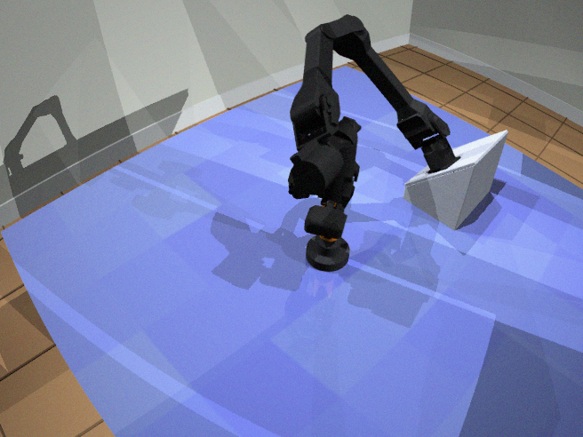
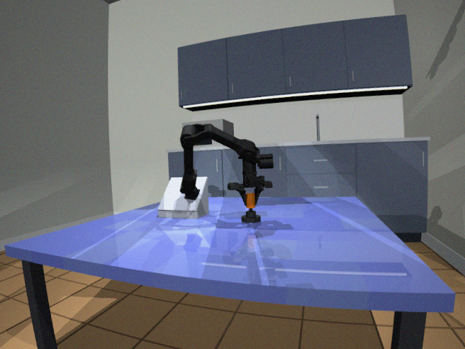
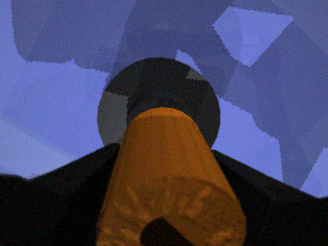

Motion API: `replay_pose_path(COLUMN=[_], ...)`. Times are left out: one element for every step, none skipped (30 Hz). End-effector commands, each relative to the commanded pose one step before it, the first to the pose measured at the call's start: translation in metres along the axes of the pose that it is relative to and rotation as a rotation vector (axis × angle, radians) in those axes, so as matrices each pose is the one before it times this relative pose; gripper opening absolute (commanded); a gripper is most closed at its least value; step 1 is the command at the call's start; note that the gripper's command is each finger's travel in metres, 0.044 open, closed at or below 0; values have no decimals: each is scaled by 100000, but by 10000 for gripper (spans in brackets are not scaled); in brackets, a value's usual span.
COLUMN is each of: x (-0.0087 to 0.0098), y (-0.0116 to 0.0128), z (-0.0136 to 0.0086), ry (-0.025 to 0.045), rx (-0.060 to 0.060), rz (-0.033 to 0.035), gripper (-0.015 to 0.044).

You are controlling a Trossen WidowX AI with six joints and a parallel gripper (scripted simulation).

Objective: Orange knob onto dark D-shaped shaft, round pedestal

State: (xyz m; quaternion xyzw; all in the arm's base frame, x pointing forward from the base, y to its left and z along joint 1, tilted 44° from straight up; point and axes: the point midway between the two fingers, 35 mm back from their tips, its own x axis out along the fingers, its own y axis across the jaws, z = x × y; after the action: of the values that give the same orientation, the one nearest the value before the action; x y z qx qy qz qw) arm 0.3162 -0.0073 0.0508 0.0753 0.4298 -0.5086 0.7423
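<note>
In the ext. view, L to R: a pale grey wedge-shaped block (image 1: 435, 202) (image 2: 203, 206) was seen on the blue rectangular desk (image 1: 187, 329) (image 2: 225, 284), w/ the foot of the black jointed arm (image 1: 382, 77) (image 2: 188, 159) set on its sloped face. Further R, the orange cylindrical knob (image 1: 328, 239) (image 2: 250, 201) (image 3: 167, 160) was held approx. upright btwn the black angular fingers (image 1: 324, 221) (image 2: 259, 195), closed on its sides. It was positioned over the dark round pedestal (image 1: 327, 258) (image 2: 250, 218) (image 3: 111, 117), w/ a dark narrow section visible btwn knob & wide base. Shaft entry into the hole couldn't be confirmed.
</note>
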Motion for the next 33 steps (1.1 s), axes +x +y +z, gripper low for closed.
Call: replay_pose_path(x=[-8,0,0,0,0,0,0,0,0,0,0,0,0,0,0,0,0,0,0,0,0,0,0,-129,-127,-128,-61,-59,-50,-7,-9,5,39], y=[110,0,0,0,0,0,0,0,0,0,0,0,0,0,0,0,0,0,0,0,0,0,0,-2,-5,-9,-10,-22,-33,0,0,-5,-13], z=[-84,0,0,0,0,0,0,0,0,0,0,0,0,0,0,0,0,0,0,0,0,0,0,-41,-47,-51,-37,-64,-83,2,9,24,33], ry=[164,0,0,0,0,0,0,0,0,0,0,0,0,0,0,0,0,0,0,0,0,0,0,7,8,8,4,5,6,0,0,-1,-3], rx=[-393,0,0,0,0,0,0,0,0,0,0,0,0,0,0,0,0,0,0,0,0,0,0,-2,-2,-2,-2,-3,-3,1401,1559,1607,669], rz=[432,0,0,0,0,0,0,0,0,0,0,0,0,0,0,0,0,0,0,0,0,0,0,2,2,1,0,0,-1,0,0,-1,-1], gripper=[0,0,0,0,0,0,0,0,0,0,0,0,0,0,0,0,0,0,0,0,0,0,0,0,0,0,0,0,0,0,0,0,0])
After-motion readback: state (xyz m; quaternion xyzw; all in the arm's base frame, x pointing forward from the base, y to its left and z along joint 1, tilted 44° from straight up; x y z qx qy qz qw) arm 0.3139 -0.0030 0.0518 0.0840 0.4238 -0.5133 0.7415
